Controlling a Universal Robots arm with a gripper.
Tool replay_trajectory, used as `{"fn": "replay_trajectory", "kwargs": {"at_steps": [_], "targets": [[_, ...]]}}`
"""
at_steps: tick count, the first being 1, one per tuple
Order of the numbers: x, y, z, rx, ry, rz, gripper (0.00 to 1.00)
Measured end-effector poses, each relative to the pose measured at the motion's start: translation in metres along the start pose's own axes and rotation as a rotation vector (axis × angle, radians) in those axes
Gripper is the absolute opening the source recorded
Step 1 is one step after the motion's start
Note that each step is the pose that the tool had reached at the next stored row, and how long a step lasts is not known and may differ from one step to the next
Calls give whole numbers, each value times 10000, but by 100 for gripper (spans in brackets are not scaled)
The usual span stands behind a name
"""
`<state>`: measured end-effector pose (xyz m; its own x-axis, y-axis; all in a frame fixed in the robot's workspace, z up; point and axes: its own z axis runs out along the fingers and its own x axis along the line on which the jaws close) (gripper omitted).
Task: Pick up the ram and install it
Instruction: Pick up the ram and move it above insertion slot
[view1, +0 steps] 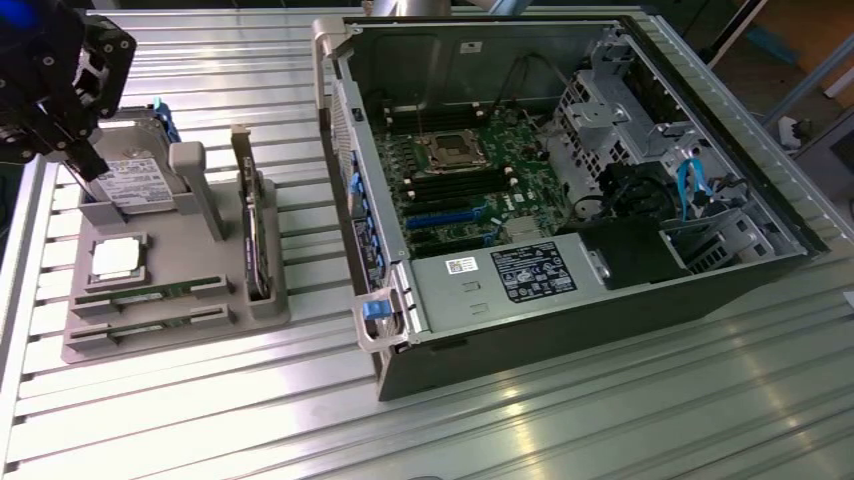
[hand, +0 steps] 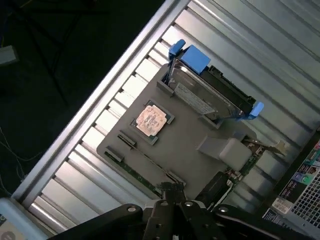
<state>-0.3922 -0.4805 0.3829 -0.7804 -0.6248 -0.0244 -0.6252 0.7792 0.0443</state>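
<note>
1. i am hovering my gripper (view1: 88, 168), pinched shut and empty, above the holder (view1: 187, 255).
2. two ram sticks (view1: 150, 291) are sitting in slots along the holder's edge farthest from the drive (view1: 134, 180).

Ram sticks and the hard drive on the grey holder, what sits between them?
A square processor chip, flat between ram sticks and hard drive, in the exterior view.
</note>
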Motion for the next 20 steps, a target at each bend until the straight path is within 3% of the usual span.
{"fn": "replay_trajectory", "kwargs": {"at_steps": [3, 12, 20], "targets": [[0, 0, 0, -27, 47, -1065, 11], [0, 0, 0, -86, 156, -3526, 11], [0, 0, 0, -121, 219, -4936, 11]]}}
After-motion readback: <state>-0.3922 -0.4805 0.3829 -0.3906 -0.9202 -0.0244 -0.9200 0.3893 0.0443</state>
